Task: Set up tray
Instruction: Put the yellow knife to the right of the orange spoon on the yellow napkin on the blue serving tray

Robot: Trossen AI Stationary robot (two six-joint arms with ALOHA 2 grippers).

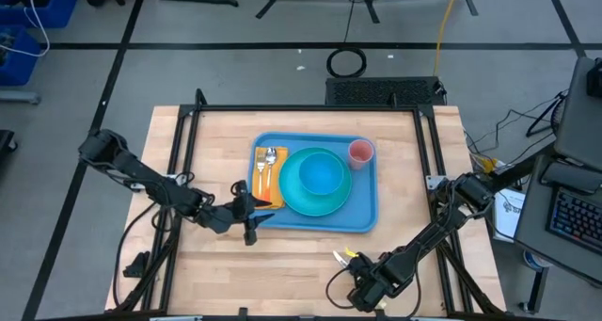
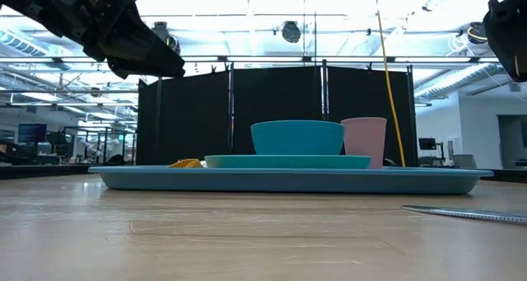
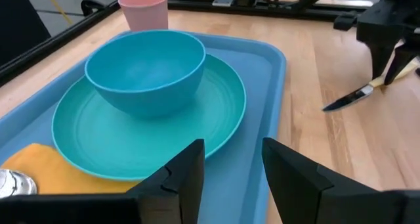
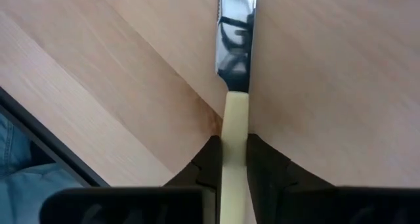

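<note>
The light-blue tray (image 1: 365, 217) lies flat at the table's middle. It carries a teal plate (image 1: 293, 200) with a teal bowl (image 1: 321, 174), a pink cup (image 1: 361, 152), and an orange napkin (image 1: 266, 182) with cutlery on it. My left gripper (image 1: 254, 214) is open and raised off the table at the tray's near-left corner (image 3: 233, 178). My right gripper (image 1: 363, 264) sits near the table's near edge, right of centre, shut on a knife (image 1: 343, 257) with a pale yellow handle. My right gripper pinches the knife's pale yellow handle (image 4: 235, 129) between its two fingers. The fingers point down across the knife, so the steel blade (image 4: 236, 33) sticks out sideways from them. The blade (image 2: 465, 213) runs low and nearly level over the wood; whether its tip touches, I cannot tell.
Bare wood lies between the tray's near rim (image 2: 288, 180) and the table's near edge. A black frame (image 1: 310, 107) runs along the far and side edges. Off the table's right side stand a keyboard (image 1: 576, 217) and cables.
</note>
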